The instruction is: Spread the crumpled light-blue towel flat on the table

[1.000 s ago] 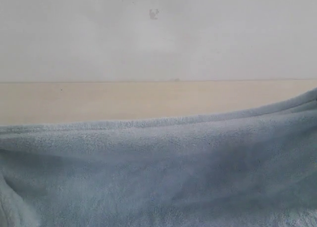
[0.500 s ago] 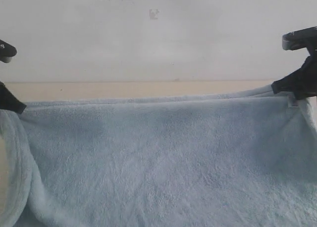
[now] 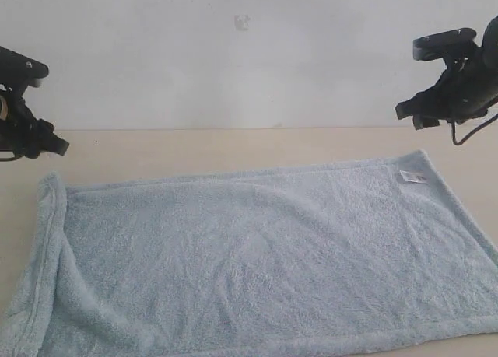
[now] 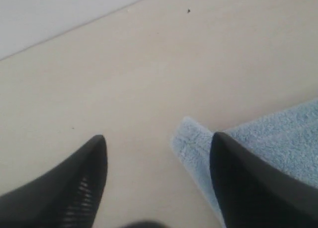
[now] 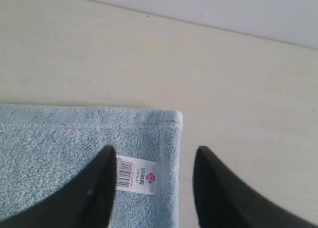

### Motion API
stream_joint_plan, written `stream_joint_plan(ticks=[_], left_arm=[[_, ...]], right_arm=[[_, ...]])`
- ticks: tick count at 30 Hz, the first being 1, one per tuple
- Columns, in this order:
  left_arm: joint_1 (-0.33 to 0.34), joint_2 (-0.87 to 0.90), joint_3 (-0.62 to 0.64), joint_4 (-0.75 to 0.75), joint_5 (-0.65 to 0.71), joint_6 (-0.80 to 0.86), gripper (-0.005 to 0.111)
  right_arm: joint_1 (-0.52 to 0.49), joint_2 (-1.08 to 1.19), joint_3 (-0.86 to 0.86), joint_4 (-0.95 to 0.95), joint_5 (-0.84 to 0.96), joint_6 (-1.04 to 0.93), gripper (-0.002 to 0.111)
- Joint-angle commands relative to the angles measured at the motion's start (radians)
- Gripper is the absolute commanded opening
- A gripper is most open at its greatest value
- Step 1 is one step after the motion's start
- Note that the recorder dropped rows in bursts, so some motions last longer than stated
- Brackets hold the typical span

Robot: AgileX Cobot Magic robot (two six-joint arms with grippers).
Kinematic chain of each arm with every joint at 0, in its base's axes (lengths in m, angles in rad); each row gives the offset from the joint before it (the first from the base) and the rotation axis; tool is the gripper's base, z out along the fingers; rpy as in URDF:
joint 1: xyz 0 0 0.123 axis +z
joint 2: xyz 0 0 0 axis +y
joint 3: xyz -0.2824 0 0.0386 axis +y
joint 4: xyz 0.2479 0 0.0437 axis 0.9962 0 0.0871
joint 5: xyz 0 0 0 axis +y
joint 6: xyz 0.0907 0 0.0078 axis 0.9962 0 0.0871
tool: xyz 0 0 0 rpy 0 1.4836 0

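- Towel [image 3: 257, 256] lies spread out on the worktop [image 3: 233, 147], pale blue and fluffy, covering the near and middle part of it in the exterior view.
- Mostly flat, with shallow ripples across the middle. The edge on the left of the exterior view is rolled over on itself in a thick fold.
- Small white label [image 5: 136, 176] faces up near the far right corner, with a barcode and a pink mark on it.
- Left pincer [image 4: 158, 136] hangs above the far left corner, fingers spread wide, with only bare worktop and the tip of the folded corner showing between them.
- Right pincer [image 5: 155, 148] hovers over the label corner, fingers spread too, gripping nothing.
- Both sit clear above the cloth in the exterior view, with a plain white wall [image 3: 233, 61] behind.
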Motion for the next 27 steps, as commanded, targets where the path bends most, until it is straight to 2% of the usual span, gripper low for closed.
stream_joint_plan(ticks=[1,4,7,12,16,20,23,27], left_arm=[[0.000,-0.116,0.000,-0.057,0.079,0.004,0.043],[-0.005,-0.224,0.053,-0.154,0.100,0.088,0.021],[-0.005,-0.352,0.125,-0.298,0.100,0.202,0.005],[-0.005,-0.543,0.266,-0.582,0.129,0.350,0.004],[-0.005,-0.680,0.367,-0.834,0.203,0.502,0.004],[-0.005,-0.773,0.451,-1.052,0.301,0.672,0.004],[-0.005,-0.812,0.502,-1.130,0.366,0.743,0.004],[-0.005,-0.823,0.564,-1.131,0.402,0.746,0.007]], right_arm=[[-0.007,-0.096,0.009,0.006,0.054,-0.005,0.020],[-0.007,-0.203,0.097,0.006,0.024,-0.005,0.002],[-0.007,-0.337,0.236,0.006,-0.024,-0.005,0.000],[-0.007,-0.546,0.460,0.098,-0.026,0.004,0.000],[-0.007,-0.730,0.626,0.274,0.000,0.002,0.000],[0.017,-0.946,0.768,0.347,0.000,-0.005,0.000],[0.048,-1.108,0.834,0.355,0.035,-0.005,0.000],[0.105,-1.299,0.856,0.362,0.124,-0.005,0.000]])
